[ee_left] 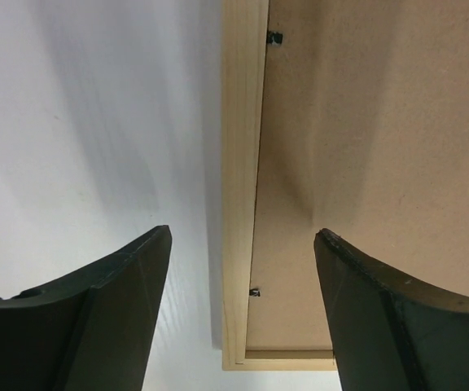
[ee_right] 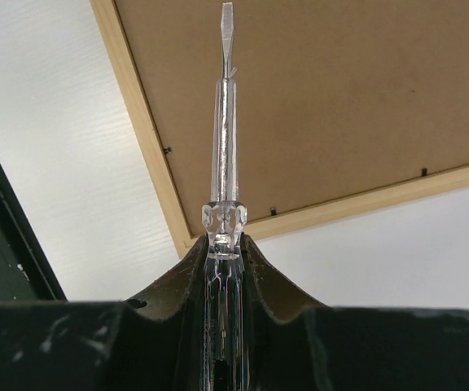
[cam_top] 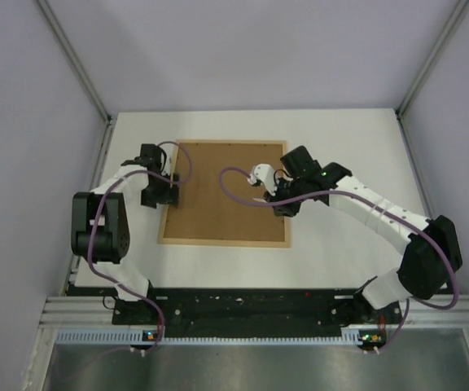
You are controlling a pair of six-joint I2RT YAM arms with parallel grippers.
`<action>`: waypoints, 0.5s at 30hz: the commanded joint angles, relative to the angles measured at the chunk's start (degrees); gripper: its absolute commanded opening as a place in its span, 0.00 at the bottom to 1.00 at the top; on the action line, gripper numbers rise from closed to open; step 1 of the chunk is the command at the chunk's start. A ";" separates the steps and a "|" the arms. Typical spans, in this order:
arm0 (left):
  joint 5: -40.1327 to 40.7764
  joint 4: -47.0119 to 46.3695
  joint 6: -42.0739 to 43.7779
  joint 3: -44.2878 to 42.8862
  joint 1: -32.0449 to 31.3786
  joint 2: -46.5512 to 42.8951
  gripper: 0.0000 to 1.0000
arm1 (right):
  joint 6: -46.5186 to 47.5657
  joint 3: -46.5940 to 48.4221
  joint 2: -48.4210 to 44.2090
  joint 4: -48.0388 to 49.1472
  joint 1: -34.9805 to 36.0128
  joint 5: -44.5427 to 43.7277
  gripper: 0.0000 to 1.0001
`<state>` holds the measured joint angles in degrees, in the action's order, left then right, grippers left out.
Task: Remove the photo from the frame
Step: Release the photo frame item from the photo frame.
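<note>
The frame (cam_top: 222, 242) lies face down on the table, its brown fibreboard back (cam_top: 218, 204) up inside a light-wood rim. The photo is hidden beneath that back. My left gripper (cam_top: 172, 189) hangs open above the frame's left rail (ee_left: 238, 163). One finger is over the bare table and the other over the board (ee_left: 365, 147); nothing is between them. My right gripper (cam_top: 286, 205) is shut on a clear-handled flat screwdriver (ee_right: 225, 138). Its blade tip (ee_right: 227, 20) points out over the board near a frame corner (ee_right: 187, 243). In the right wrist view that gripper (ee_right: 224, 244) clamps the handle.
Small black retaining tabs (ee_left: 274, 37) (ee_left: 255, 292) sit along the inner edge of the rail, and more tabs (ee_right: 273, 211) show near the corner. White tabletop (cam_top: 340, 138) surrounds the frame. Grey walls and metal posts (cam_top: 76, 57) close in the back and sides.
</note>
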<state>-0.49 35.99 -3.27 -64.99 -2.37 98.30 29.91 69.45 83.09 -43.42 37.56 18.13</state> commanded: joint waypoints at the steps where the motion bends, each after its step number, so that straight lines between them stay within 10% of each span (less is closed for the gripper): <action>1: -3.90 -1.09 -1.48 1.10 0.70 2.15 0.74 | -2.93 3.58 1.81 -0.35 1.20 1.82 0.00; 15: -18.13 -0.92 -6.57 0.13 0.09 5.14 0.58 | -4.95 9.91 10.24 -1.93 5.50 2.17 0.00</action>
<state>-9.72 35.81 -6.72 -64.20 -1.32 101.51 26.33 74.94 89.78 -44.42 41.85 19.42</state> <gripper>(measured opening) 0.570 0.165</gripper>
